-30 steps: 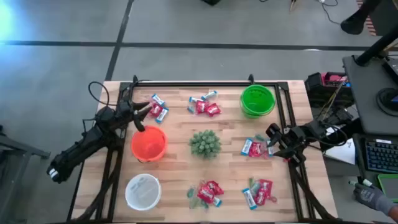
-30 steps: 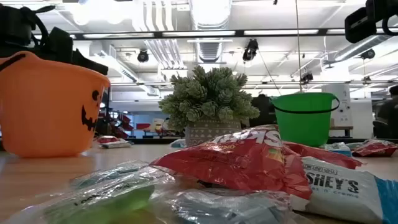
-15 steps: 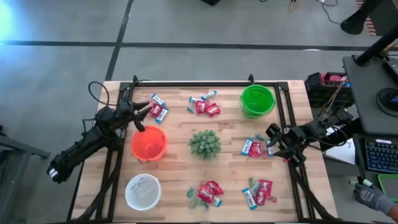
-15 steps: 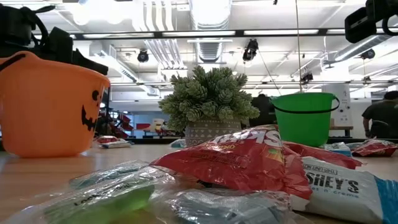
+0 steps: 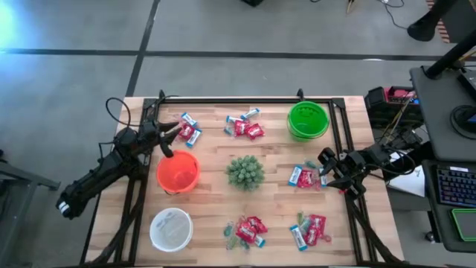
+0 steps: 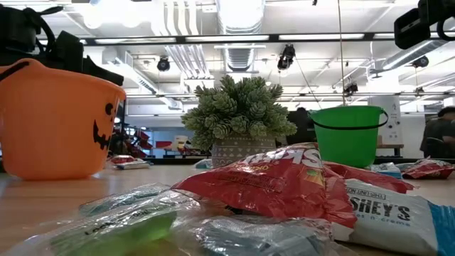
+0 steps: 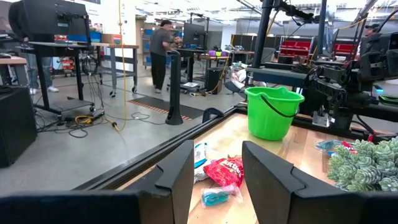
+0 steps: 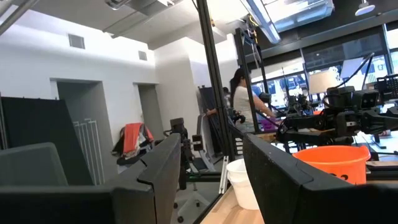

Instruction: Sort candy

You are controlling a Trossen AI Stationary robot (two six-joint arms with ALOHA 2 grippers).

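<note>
table (image 5: 275, 160): pale wood planks | candy (image 6: 277, 186): glossy crinkled wrappers (plastic-looking) | orange bucket (image 6: 57, 128): smooth plastic

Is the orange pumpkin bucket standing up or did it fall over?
Standing up. From above, the orange bucket shows its round open mouth, and from table height it sits flat on the table with its rim on top.

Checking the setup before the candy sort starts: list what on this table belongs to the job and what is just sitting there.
For the job:
candy piles
orange bowl
green bowl
white bowl
left gripper and right gripper, both open and empty

Just there:
spiky plant
</note>
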